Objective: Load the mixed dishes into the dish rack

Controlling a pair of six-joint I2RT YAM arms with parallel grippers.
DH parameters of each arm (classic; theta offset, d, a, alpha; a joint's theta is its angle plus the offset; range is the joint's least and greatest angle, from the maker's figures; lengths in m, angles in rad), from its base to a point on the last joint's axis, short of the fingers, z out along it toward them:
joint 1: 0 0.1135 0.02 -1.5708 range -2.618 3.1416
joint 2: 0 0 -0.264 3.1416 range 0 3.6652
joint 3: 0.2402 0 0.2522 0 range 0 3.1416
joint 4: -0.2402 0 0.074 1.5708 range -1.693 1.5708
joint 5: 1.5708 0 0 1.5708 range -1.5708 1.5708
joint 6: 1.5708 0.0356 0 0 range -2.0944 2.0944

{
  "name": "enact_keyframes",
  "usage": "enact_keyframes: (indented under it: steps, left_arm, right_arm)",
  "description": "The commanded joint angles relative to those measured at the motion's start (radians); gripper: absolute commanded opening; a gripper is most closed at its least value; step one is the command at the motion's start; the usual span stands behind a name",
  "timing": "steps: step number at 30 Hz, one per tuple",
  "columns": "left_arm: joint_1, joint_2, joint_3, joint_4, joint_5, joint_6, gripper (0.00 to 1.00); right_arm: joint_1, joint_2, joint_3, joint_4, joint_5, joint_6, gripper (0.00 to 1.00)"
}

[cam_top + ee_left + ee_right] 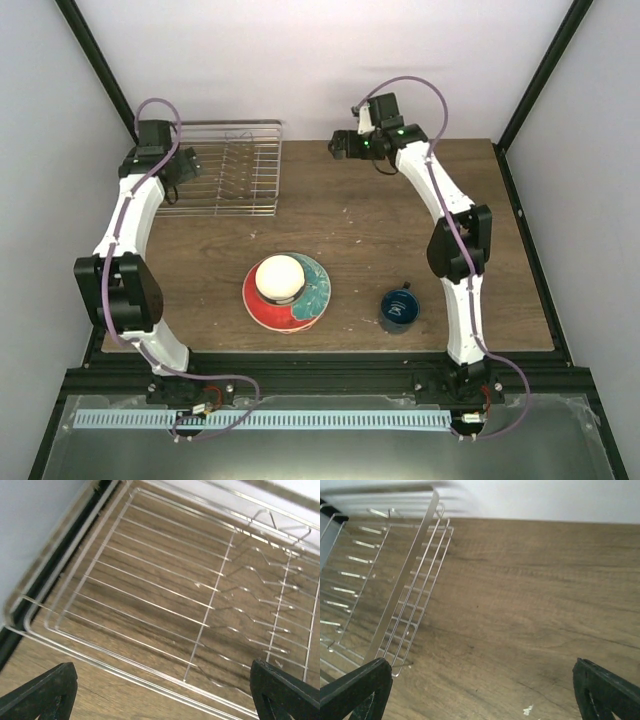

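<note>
The silver wire dish rack (pixel 235 165) stands at the back left of the table with nothing in it. My left gripper (pixel 186 165) hovers over the rack's left part, open and holding nothing. In the left wrist view the rack's bars (pixel 200 605) fill the frame between my dark fingertips (pixel 45 695). My right gripper (pixel 342 147) hangs open above bare wood, right of the rack (pixel 395 595). A cream bowl (pixel 280 278) sits on a red-and-teal scalloped plate (pixel 312 300) at front centre. A dark blue mug (pixel 400 308) stands to its right.
The wooden table (pixel 360 230) is bordered by black frame rails and pale walls on three sides. Small white specks (pixel 527 710) lie on the wood below the right gripper.
</note>
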Motion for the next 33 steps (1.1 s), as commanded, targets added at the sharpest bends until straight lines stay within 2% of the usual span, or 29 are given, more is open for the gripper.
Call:
enact_keyframes:
  steps: [1, 5, 15, 26, 33]
  left_arm:
    - [0.0, 0.071, -0.034, 0.052, 0.108, -0.024, 0.95]
    - [-0.022, 0.159, 0.013, 0.079, 0.131, -0.021, 0.95]
    - [-0.061, 0.385, 0.234, 0.036, 0.066, -0.013, 0.95]
    - [-0.053, 0.466, 0.342, 0.002, -0.063, -0.014, 0.96]
    - [-0.026, 0.533, 0.391, -0.047, -0.079, -0.007, 0.96]
  right_arm:
    - [0.034, 0.017, 0.002, -0.005, -0.057, -0.016, 1.0]
    - [0.036, 0.0, -0.049, -0.005, -0.043, -0.029, 1.0]
    - [0.036, -0.09, -0.204, -0.03, 0.091, -0.084, 1.0]
    - [0.036, -0.131, -0.268, -0.037, 0.151, -0.104, 1.0]
    - [0.036, -0.126, -0.27, -0.041, 0.161, -0.106, 1.0]
